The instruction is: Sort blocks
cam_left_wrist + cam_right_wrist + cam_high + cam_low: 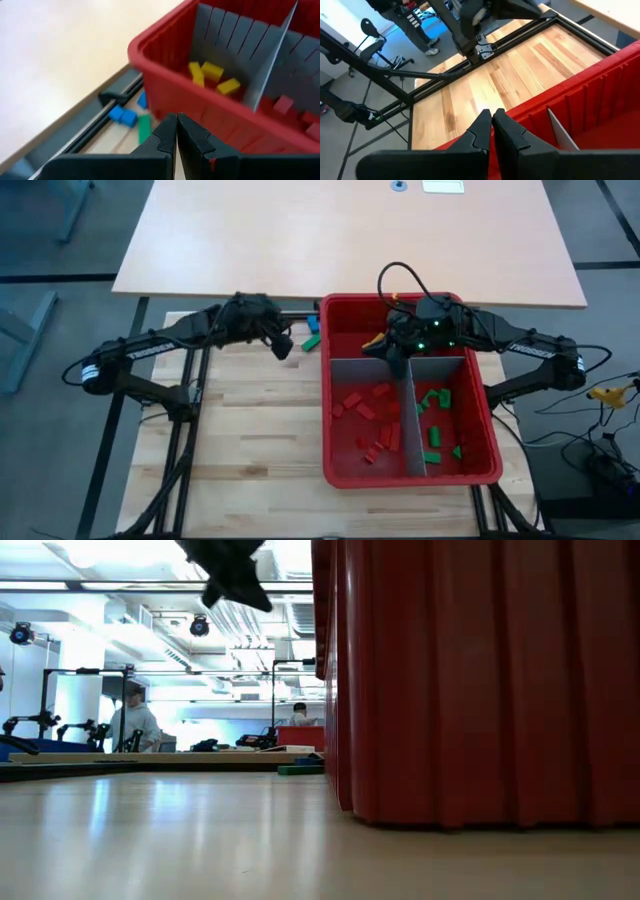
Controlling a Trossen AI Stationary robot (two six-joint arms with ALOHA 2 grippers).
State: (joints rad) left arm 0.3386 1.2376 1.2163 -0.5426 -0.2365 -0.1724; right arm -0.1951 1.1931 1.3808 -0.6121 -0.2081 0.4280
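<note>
Red blocks (368,412) lay scattered at mixed angles in the red bin (330,442), left end effector (283,345) closed empty beside it, right end effector (397,362) closed empty above it.

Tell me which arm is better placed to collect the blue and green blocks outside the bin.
Probably left: its gripper, fingers together, hovers beside the loose blocks; the right gripper is over the red bin.

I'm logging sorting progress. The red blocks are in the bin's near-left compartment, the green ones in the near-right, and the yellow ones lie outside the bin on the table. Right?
Not quite. The left wrist view shows the yellow blocks inside the bin, in its far compartment; the blocks outside it are blue and green. The red blocks and green blocks are as you say.
</note>
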